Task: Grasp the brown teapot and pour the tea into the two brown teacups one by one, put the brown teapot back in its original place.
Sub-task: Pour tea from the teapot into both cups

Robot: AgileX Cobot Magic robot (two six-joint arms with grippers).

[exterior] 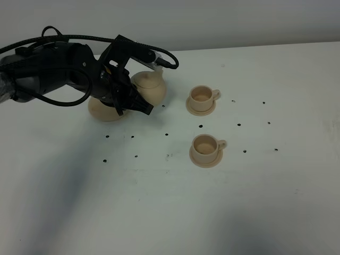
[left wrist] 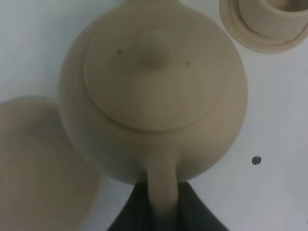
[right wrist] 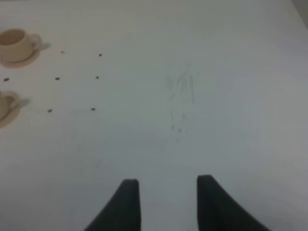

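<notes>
Just beside its wide tan saucer (exterior: 101,112), the round-bellied tan ceramic teapot (left wrist: 154,96) is clamped by its loop handle (left wrist: 161,171) in the closed left gripper (left wrist: 163,202) and is best carried level until its spout overhangs the far tan teacup (exterior: 202,97).

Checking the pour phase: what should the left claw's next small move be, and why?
Probably carry the brown teapot across to the far teacup. The left claw is shut on its handle, and the pot is off the wide saucer but not yet over that cup.
</notes>
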